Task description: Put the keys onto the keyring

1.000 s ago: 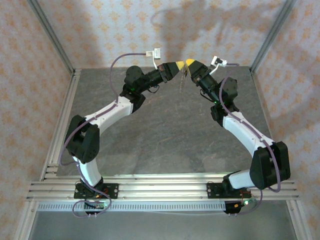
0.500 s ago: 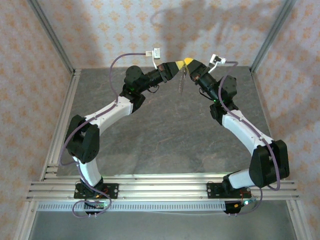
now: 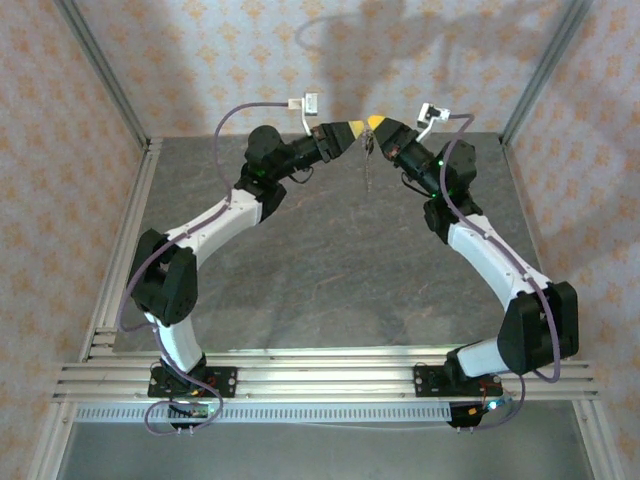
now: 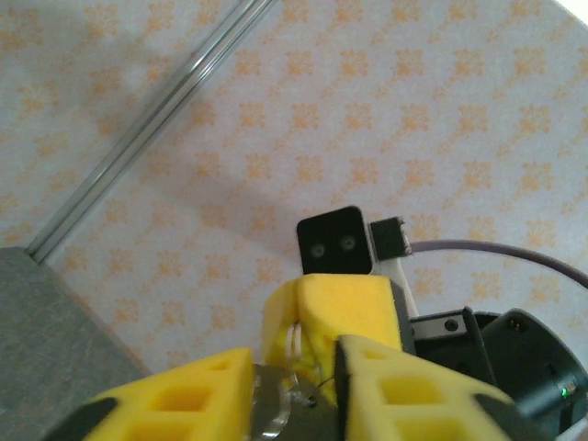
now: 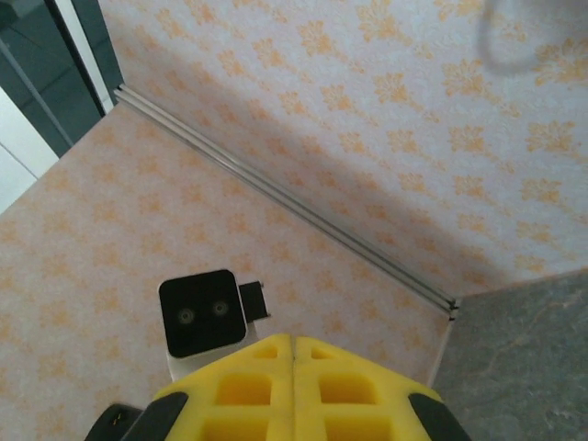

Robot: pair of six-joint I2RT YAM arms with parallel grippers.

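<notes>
One thin, silvery metal keyring (image 3: 368, 155)

table (image 3: 330, 270): grey, marbled | walls (image 3: 200, 50): pale wallpaper (orange motifs) | rails (image 3: 320, 372): aluminium, near edge

Right gripper (image 5: 292, 356) pressed closed, patterned wall (image 5: 367, 138) behind
</notes>
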